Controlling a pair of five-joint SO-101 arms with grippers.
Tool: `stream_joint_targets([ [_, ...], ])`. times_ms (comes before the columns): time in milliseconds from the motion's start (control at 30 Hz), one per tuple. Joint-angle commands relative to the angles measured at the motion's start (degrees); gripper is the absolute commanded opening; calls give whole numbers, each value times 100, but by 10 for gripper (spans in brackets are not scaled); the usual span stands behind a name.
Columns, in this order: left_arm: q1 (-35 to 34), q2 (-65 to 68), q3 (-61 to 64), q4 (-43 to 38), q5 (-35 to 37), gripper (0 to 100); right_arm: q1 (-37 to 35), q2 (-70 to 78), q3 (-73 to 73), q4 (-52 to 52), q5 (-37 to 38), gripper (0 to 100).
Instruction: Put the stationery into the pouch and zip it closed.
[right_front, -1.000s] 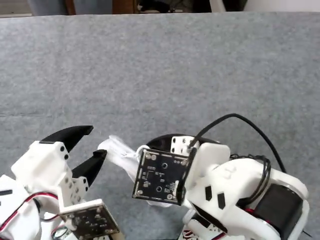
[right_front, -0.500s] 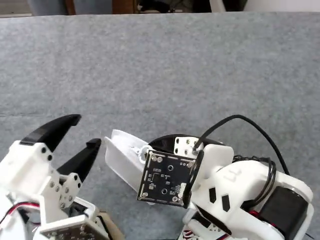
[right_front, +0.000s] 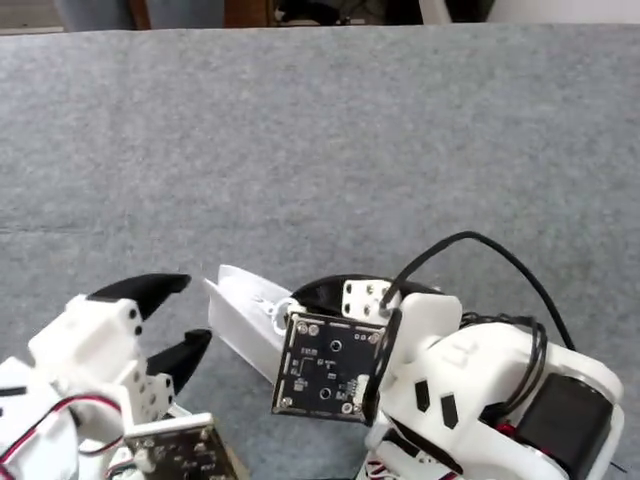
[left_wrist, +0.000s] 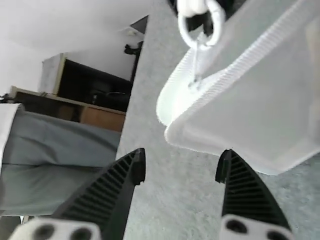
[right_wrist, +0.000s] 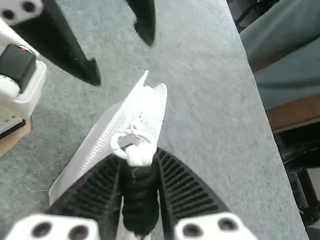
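A white translucent pouch (right_front: 236, 316) hangs above the grey table between the two arms, its zipper edge facing up. My right gripper (right_front: 305, 295) is shut on the pouch's zipper pull (right_wrist: 131, 146), a white ring at the pouch's (right_wrist: 146, 107) end. My left gripper (right_front: 197, 310) stands open just left of the pouch's free end, apart from it. In the left wrist view its two black fingers (left_wrist: 131, 170) frame bare table below the pouch (left_wrist: 250, 100), with the zipper pull (left_wrist: 197, 15) hanging beyond. The left gripper (right_wrist: 121, 60) also appears past the pouch in the right wrist view. What lies inside the pouch is hidden.
The grey felt table (right_front: 350, 130) stretches wide and bare toward its back edge. Dark furniture stands beyond that edge. A tan board (right_front: 225, 462) sits under the left arm at the front edge. The right arm's body (right_front: 480, 390) crowds the front right.
The left gripper swung out to the left, then came back close to the pouch's end, open throughout. The pouch, crumpled a second ago, now hangs from the right gripper with its two sides spread apart.
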Motion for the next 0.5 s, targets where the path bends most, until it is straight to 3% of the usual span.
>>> stream_joint_targets([
  [0,101,88,215,-651,-44,263,-237,-66,-22,18,-70,12],
  [100,92,88,523,-923,-563,263,-360,-66,-13,18,-70,12],
  [467,488,79,910,-686,-1820,261,-818,-66,374,18,-70,12],
])
